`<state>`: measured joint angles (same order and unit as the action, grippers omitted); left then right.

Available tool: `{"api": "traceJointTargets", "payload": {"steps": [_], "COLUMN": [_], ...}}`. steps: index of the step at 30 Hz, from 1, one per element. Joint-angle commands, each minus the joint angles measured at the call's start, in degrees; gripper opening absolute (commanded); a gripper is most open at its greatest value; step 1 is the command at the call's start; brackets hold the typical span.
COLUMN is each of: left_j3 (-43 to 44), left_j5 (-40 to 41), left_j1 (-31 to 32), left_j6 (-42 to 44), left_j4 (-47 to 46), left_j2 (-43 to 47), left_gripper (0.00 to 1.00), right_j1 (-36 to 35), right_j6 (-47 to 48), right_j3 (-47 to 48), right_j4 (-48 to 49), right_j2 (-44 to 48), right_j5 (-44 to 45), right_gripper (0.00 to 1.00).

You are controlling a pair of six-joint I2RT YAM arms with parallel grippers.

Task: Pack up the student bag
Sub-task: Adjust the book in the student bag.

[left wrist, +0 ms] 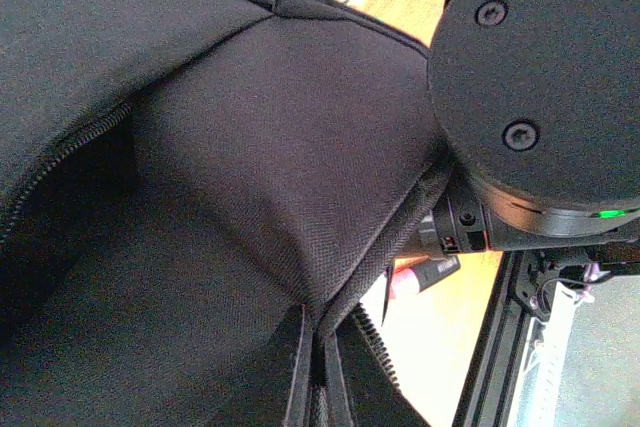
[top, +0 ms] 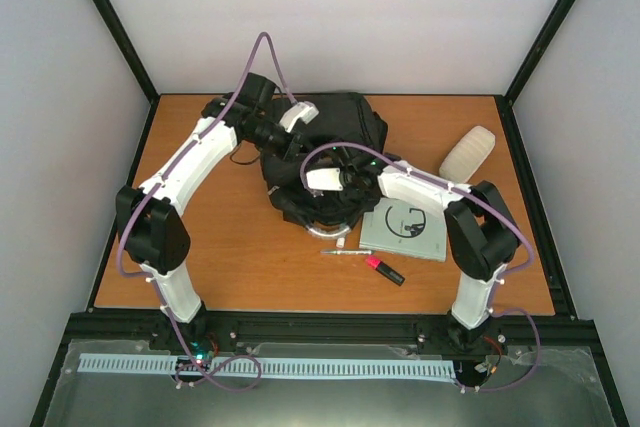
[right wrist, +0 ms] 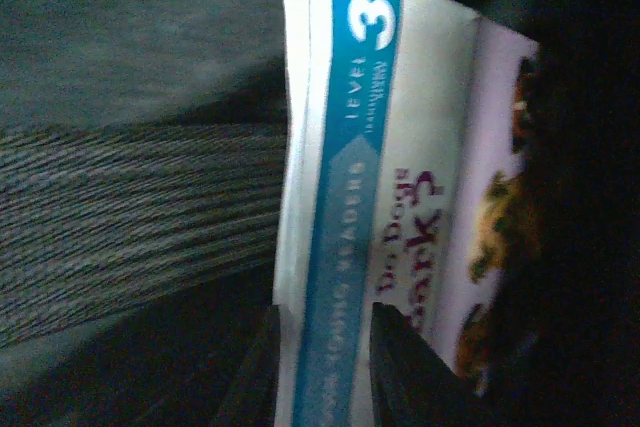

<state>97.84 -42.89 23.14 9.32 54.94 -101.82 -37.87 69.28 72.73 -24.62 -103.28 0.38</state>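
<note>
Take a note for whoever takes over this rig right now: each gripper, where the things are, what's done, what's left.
Left gripper: shut, apparently pinching the student bag fabric beside its zip, holding the opening up.
Right gripper: closing on a reader book, down in the bag's dark interior.
Bag: far centre of the table, unzipped.
Done: the book is at or in the opening, not yet released.
Left: grey notebook, pen, pink highlighter and cream pouch lie on the table outside the bag, on the right arm's side.
</note>
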Motion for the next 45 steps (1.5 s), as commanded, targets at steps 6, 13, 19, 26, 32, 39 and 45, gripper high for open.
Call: {"api": "traceJointTargets", "payload": {"steps": [6, 13, 19, 26, 32, 39, 45], "left_j3": [-0.1, -0.63, -0.51, 1.38, 3.8, 3.28, 3.65], "left_j5": [-4.83, -3.75, -0.18, 0.55, 1.81, 0.76, 1.49], "left_j1": [-0.37, -0.37, -0.61, -2.39, -3.55, -3.81, -3.8], "left_j6": [2.03, 2.49, 4.03, 6.8, 10.54, 10.34, 10.22], "left_j4": [-0.96, -0.81, -0.01, 2.16, 6.56, 6.26, 5.89], "left_j2": [4.41, 4.81, 4.92, 4.59, 3.53, 2.77, 1.74], "left_gripper": [0.01, 0.01, 0.01, 0.01, 0.01, 0.01, 0.01], "right_j1": [-0.19, -0.19, -0.36, -0.54, -1.54, -6.51, -6.52], "right_j6": [-3.21, -2.79, 0.32, -0.4, -2.63, -6.82, -9.67], "right_j3": [9.42, 9.89, 5.38, -0.77, -4.35, -4.48, -4.43], "right_j4": [7.4, 5.85, 1.6, -0.49, -1.14, -1.09, -2.32], "right_j2": [-7.52, -7.87, -1.81, 4.8, 9.08, 12.39, 11.27], "right_j5": [7.02, 5.14, -2.42, -3.9, -5.03, -10.8, -18.28], "right_gripper": [0.22, 0.23, 0.32, 0.34, 0.34, 0.35, 0.42]}}
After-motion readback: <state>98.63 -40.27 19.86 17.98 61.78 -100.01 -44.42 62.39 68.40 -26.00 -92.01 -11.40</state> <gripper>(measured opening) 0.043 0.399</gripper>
